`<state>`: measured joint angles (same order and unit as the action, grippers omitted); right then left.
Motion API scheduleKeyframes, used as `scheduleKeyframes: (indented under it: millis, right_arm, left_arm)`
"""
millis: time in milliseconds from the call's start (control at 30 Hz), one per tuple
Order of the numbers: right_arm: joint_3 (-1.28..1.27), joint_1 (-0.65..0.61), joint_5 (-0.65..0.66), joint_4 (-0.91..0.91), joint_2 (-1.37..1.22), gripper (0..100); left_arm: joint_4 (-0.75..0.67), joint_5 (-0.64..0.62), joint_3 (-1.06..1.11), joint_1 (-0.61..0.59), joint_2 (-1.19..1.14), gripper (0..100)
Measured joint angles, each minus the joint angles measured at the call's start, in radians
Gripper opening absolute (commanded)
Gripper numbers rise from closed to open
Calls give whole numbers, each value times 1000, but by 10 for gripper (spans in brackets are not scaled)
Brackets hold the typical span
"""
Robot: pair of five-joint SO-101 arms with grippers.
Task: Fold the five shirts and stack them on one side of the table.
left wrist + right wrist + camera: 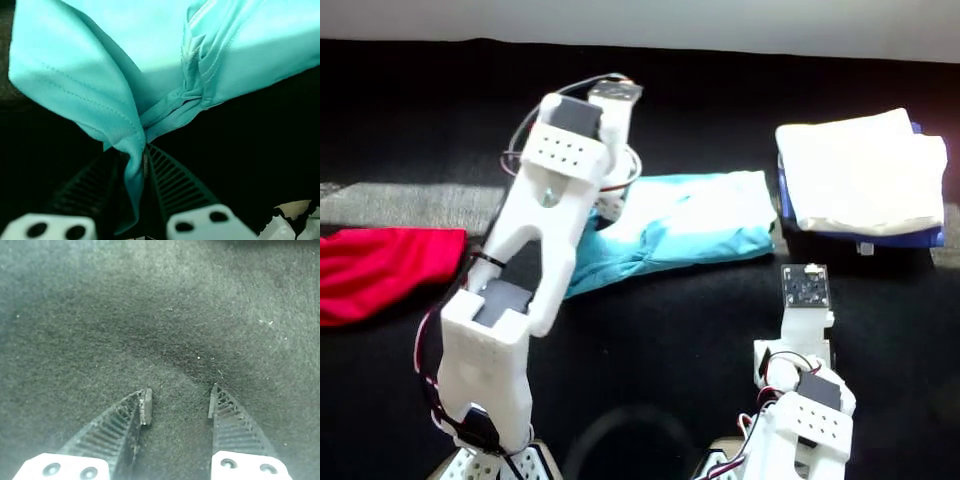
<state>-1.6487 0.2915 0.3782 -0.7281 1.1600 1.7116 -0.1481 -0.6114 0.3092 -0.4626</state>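
Observation:
A turquoise shirt (670, 230) lies folded into a long band across the middle of the black table, its left end lifted. My left gripper (141, 155) is shut on a fold of the turquoise shirt (125, 75) at its near left end, the cloth pinched between the black ribbed fingers (172, 182). The left arm (545, 220) stretches over that end of the shirt. At the back right sits a stack of folded shirts, a white one (865, 170) on top of a blue one (910, 238). A red shirt (380, 268) lies at the left edge. My right gripper (180, 401) rests open on bare black cloth, near the front right.
The right arm (805, 400) stands at the front right, just before the folded stack. A pale strip (410, 205) runs along the table's left side behind the red shirt. Black tabletop (660, 340) lies between the two arm bases.

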Motion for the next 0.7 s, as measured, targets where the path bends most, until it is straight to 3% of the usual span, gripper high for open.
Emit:
scheduleKeyframes:
  millis: [367, 700]
  right_arm:
    - [0, 2, -6, 0, 0, 188]
    - [0, 2, -6, 3, 0, 188]
  left_arm:
    - [-381, -2, -68, 232, -2, 9]
    - [-551, -2, -104, 319, -164, 14]
